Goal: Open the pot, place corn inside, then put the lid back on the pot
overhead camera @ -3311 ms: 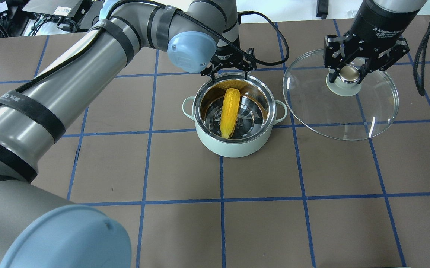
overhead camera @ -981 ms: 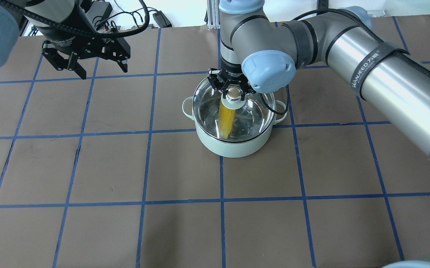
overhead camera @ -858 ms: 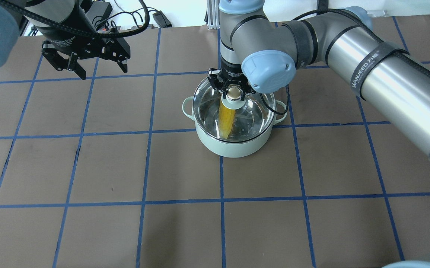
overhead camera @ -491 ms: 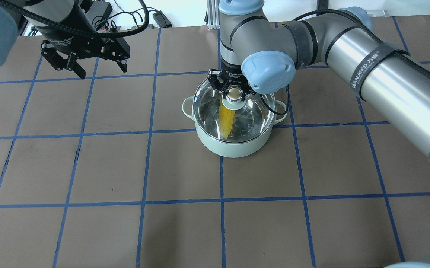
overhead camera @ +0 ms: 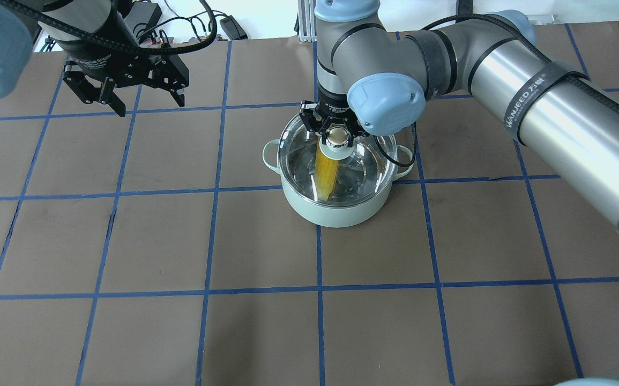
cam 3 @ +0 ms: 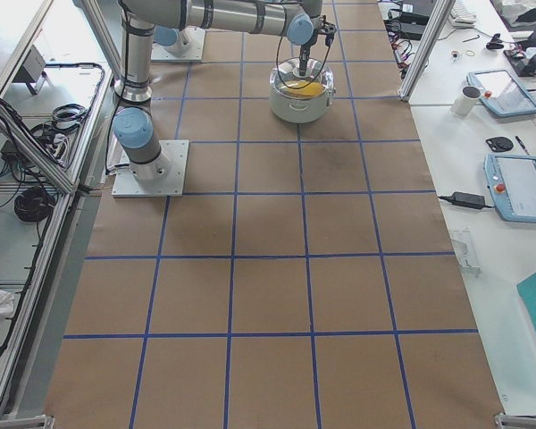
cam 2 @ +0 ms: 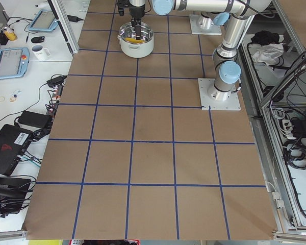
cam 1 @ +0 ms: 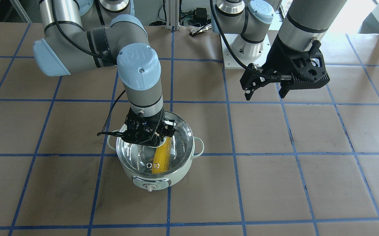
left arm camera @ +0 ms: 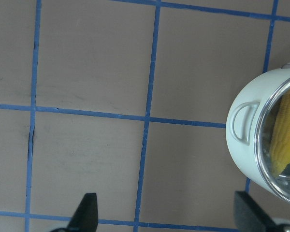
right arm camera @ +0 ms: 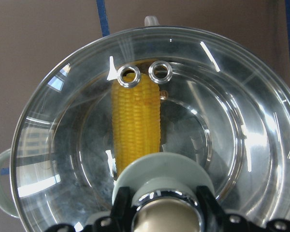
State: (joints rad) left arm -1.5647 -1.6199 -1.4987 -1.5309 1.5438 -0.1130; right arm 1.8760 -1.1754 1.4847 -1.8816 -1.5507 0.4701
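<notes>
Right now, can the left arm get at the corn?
Probably not: the lid covers the pot and the corn inside, with the right gripper on its knob. The left gripper is open.

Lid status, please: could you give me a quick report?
Right gripper shut on lid by knob. Lid on pot, corn inside. Left gripper open, empty. Nothing obstructing.

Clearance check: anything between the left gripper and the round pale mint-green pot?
Only brown table covering with blue tape lines lies between the left gripper and the round pale mint-green pot; overhead and left wrist views show it.
</notes>
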